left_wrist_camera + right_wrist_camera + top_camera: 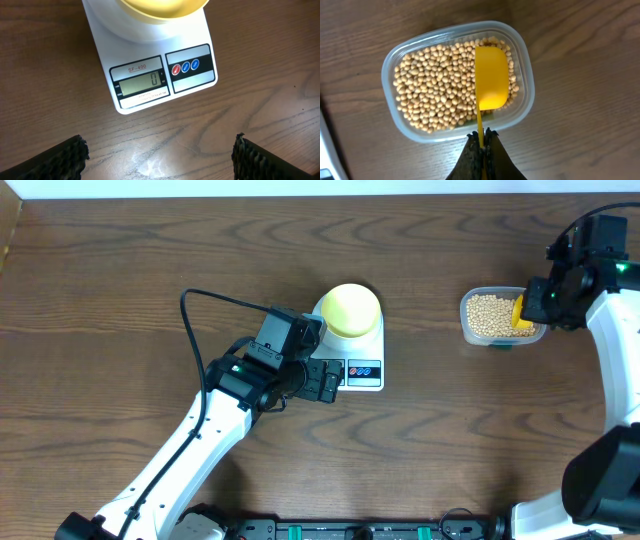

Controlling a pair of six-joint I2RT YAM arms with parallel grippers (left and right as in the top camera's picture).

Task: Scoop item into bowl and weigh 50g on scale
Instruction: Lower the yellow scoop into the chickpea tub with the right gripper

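Note:
The pale yellow bowl sits on the white scale, whose display reads 0. My left gripper hovers open just in front of the scale's front edge, its fingers wide apart over bare wood. At the right, tan beans fill a clear plastic tub. My right gripper is shut on the thin handle of a bright yellow scoop, which lies over the beans at the tub's right side, turned on its side. No beans show on the scoop.
The dark wooden table stretches left and behind the scale. A black cable loops over the left arm. The table's front edge carries a black rail.

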